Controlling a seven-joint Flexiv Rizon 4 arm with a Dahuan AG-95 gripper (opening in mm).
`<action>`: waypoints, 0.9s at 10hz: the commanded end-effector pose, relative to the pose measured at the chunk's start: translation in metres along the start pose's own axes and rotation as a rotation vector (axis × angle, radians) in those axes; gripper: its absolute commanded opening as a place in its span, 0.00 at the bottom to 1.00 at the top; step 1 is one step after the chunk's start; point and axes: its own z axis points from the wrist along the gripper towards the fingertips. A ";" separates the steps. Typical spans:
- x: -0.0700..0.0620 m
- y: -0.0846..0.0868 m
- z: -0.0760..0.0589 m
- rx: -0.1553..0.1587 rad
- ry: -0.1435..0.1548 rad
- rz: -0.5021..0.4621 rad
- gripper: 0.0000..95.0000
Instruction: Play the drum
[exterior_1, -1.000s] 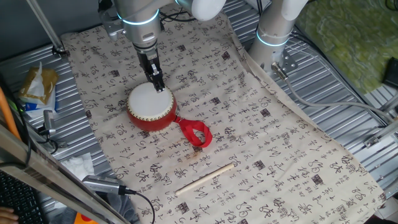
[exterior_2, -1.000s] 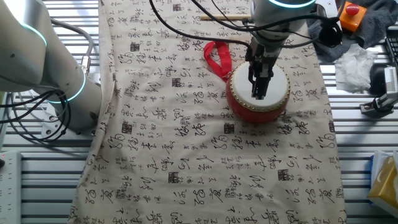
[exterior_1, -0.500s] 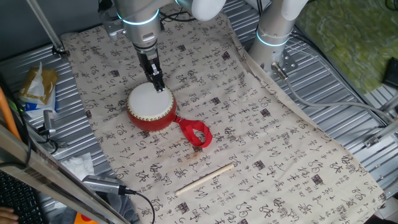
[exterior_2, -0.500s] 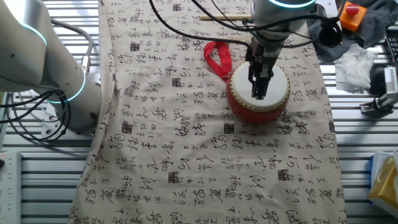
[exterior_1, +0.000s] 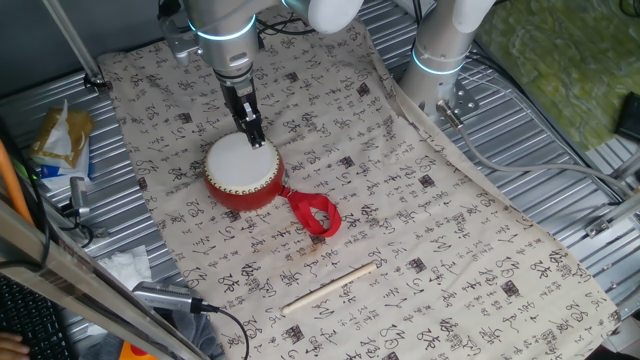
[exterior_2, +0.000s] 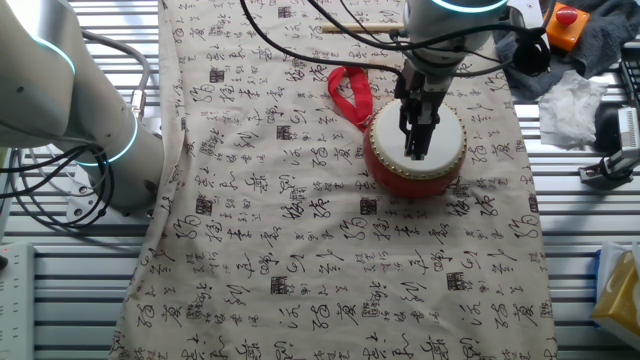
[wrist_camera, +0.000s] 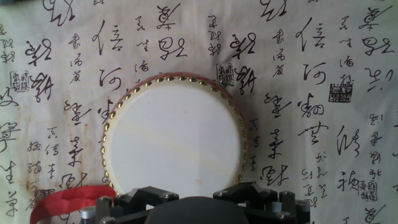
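The drum (exterior_1: 238, 172) has a red body, a white head and gold studs, and sits on the printed cloth. It also shows in the other fixed view (exterior_2: 446, 132) and sits near the middle of the hand view (wrist_camera: 174, 137). Its red ribbon loop (exterior_1: 315, 213) lies on the cloth beside it, as the other fixed view (exterior_2: 349, 92) also shows. My gripper (exterior_1: 256, 139) points straight down with its black fingers together, the tips at or just above the head near its rim (exterior_2: 417, 152). It holds nothing. A thin pale wooden stick (exterior_1: 330, 289) lies apart on the cloth.
A second arm's white base (exterior_1: 440, 50) stands at the cloth's edge. A yellow packet (exterior_1: 60, 140), cables and crumpled tissue (exterior_2: 575, 100) lie on the ribbed metal table around the cloth. A red button box (exterior_2: 565, 20) sits at a corner.
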 end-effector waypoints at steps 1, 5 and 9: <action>0.000 0.000 0.000 0.000 0.001 0.000 1.00; 0.000 0.000 0.000 -0.028 -0.072 -0.031 0.00; 0.000 0.000 0.000 -0.027 -0.072 -0.032 0.00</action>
